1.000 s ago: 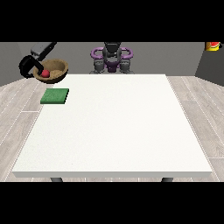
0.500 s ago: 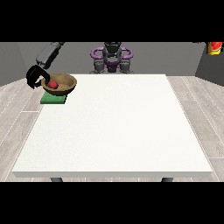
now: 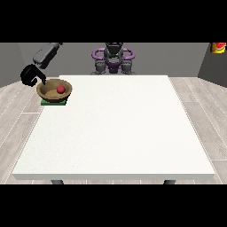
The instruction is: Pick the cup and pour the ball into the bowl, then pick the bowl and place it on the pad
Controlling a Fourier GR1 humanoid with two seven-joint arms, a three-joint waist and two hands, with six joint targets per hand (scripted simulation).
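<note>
A brown bowl [image 3: 49,94] sits on the green pad [image 3: 46,102] at the table's far left, with the red ball [image 3: 60,89] inside it. The black hand at the view's left [image 3: 32,75] is at the bowl's left rim, its fingers curled, one fingertip reaching over the rim. Its grey arm runs up to the view's top left. The red and yellow cup shows at the view's top right, held by the other hand, which is barely in view.
The white table [image 3: 119,128] stretches wide towards the camera and to the right. The robot's torso [image 3: 113,57] stands behind the far edge. The red and yellow cup [image 3: 217,47] is at the top right, off the table.
The hand carried the bowl with the ball rightwards and down from beyond the table's left edge onto the green pad.
</note>
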